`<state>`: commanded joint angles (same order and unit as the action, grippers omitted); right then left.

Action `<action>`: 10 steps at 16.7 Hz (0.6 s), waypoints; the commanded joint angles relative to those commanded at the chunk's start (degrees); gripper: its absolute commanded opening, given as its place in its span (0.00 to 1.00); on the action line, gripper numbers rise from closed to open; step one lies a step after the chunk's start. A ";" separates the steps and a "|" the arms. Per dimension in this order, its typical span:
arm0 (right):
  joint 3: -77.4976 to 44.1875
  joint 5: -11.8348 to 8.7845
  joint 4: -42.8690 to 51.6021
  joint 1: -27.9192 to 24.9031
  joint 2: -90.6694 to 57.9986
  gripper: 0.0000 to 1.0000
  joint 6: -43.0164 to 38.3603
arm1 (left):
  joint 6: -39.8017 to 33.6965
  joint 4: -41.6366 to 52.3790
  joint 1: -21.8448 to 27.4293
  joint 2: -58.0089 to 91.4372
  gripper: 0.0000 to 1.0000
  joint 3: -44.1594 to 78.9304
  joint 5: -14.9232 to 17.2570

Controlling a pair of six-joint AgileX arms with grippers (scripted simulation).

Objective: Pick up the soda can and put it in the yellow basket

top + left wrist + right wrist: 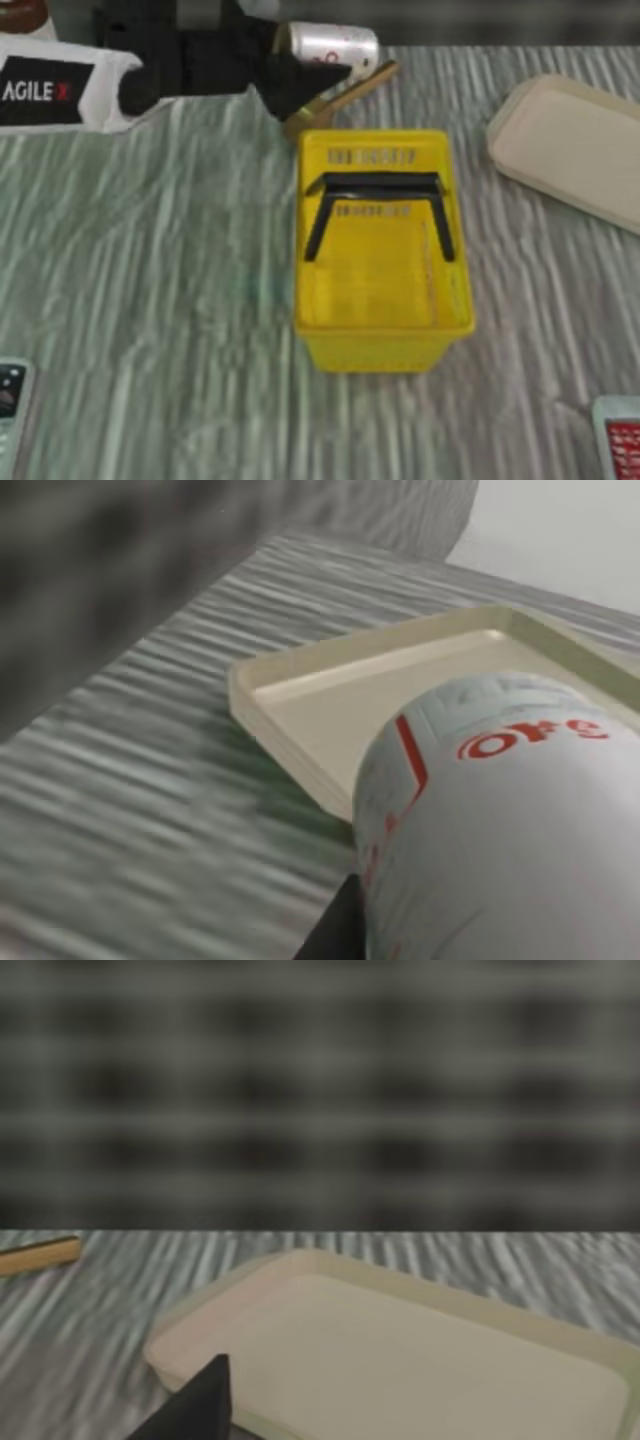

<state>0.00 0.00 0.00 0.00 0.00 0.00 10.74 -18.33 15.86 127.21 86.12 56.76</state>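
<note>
Filling the left wrist view, the soda can sits directly against that camera, so the left end effector is judged to be clamped on it; the fingers themselves are not clearly visible. From above, the can lies on its side in the air at the far edge of the desk, long axis running left to right, with its pale end away from the left arm. The yellow basket stands upright just nearer than the can, its black handle folded across the open top. The coming move therefore depends on one offset: the can must travel toward the near edge until it is above the basket opening. A beige tray lies to the right. The right arm is parked; its end effector state cannot be told.
</note>
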 joint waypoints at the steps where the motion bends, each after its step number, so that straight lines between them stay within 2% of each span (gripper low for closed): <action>1: 0.00 0.00 0.00 0.00 0.00 1.00 0.00 | -1.69 -4.74 0.41 -0.73 0.00 -1.32 3.28; 4: 0.00 0.00 0.00 0.00 0.00 1.00 0.00 | -5.74 -15.83 1.42 -2.90 0.00 -4.53 11.42; 6: 0.00 0.00 0.00 0.00 0.00 1.00 0.00 | -7.41 -20.20 1.86 -4.01 0.00 -5.85 14.99; 8: 0.00 0.00 0.00 0.00 0.00 1.00 0.00 | -8.15 -22.11 2.06 -4.54 0.00 -6.41 16.64; 10: 0.00 0.00 0.00 0.00 0.00 1.00 0.00 | -8.18 -22.18 2.07 -4.56 0.00 -6.42 16.70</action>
<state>0.00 0.00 0.00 0.00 0.00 0.00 2.56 -40.51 17.93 122.65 79.70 73.46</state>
